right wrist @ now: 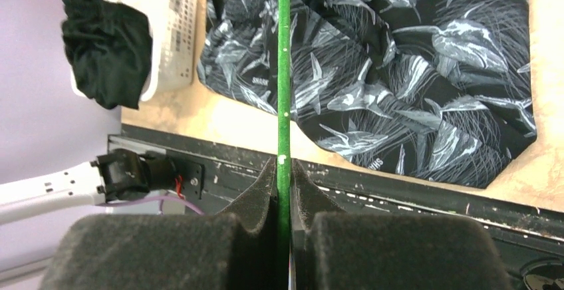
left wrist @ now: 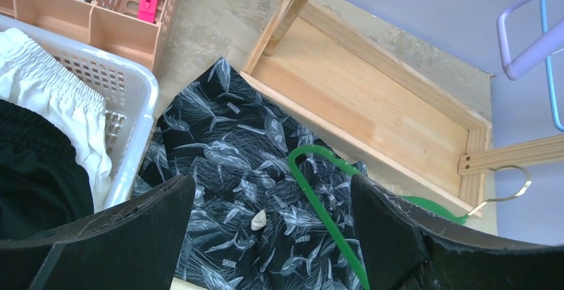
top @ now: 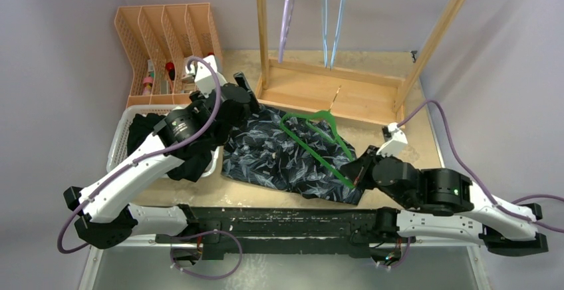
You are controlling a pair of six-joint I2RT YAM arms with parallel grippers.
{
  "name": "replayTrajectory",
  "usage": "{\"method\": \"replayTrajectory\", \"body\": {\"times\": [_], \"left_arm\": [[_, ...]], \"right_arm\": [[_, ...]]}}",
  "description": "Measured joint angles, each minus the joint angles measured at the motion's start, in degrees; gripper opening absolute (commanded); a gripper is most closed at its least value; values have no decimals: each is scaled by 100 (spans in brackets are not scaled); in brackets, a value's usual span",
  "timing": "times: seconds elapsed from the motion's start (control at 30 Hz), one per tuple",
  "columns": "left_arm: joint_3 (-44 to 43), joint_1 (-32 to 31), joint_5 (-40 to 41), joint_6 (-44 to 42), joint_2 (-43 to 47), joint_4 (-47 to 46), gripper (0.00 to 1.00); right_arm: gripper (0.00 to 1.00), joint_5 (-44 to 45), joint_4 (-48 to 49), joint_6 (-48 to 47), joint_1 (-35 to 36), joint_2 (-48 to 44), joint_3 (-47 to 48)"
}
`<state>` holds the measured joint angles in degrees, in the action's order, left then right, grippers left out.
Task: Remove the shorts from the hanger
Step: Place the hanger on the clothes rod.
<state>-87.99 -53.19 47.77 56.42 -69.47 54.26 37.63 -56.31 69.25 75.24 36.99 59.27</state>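
The word "SHARK" showed in small pale capitals, repeated across the patterned shorts (left wrist: 233, 144), a dark blue soft fabric printed with grey-white sharks and fine streaks. You had them lying spread flat in the middle of the table (top: 425, 137), their far edge against the base of the wooden rack (top: 346, 94). A thin green hanger (top: 318, 145) of smooth plastic was held up in the air above them, its metal hook reaching over the rack's base. Your right gripper (right wrist: 284, 170) was pinched tight on the hanger's straight bar near the table's near edge, the foam pads pressed together around it. Your left gripper (left wrist: 273, 237) hung with its jaws spread wide over the shorts' left part, holding nothing. A small pale bit (left wrist: 258, 220) sat on the fabric there, perhaps a cord end; the view was too coarse to tell. At the table's left edge a white perforated plastic basket (left wrist: 136, 90) held black shorts (top: 193, 160), draped over its rim, and white shorts (left wrist: 46, 84) with a gathered elastic waist. A peach slotted organiser (top: 166, 34) stood at the far left corner. A lilac hanger (top: 290, 10) and blue hangers (top: 334, 17) hung on the rack.
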Motion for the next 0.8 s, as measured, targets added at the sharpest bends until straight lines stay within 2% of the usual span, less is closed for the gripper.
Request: {"method": "replayTrajectory", "body": {"times": [0.27,0.57,0.8], "left_arm": [[157,-2,-4,17,0,-4,86],[168,-2,-24,57,-2,0,87],[203,-2,-24,101,4,-2,87]], "right_arm": [[0,498,-505,181,-24,-236,404],[0,1134,-979,144,-26,542,1069],[0,1657,-1040,-391,-26,1003,1539]]}}
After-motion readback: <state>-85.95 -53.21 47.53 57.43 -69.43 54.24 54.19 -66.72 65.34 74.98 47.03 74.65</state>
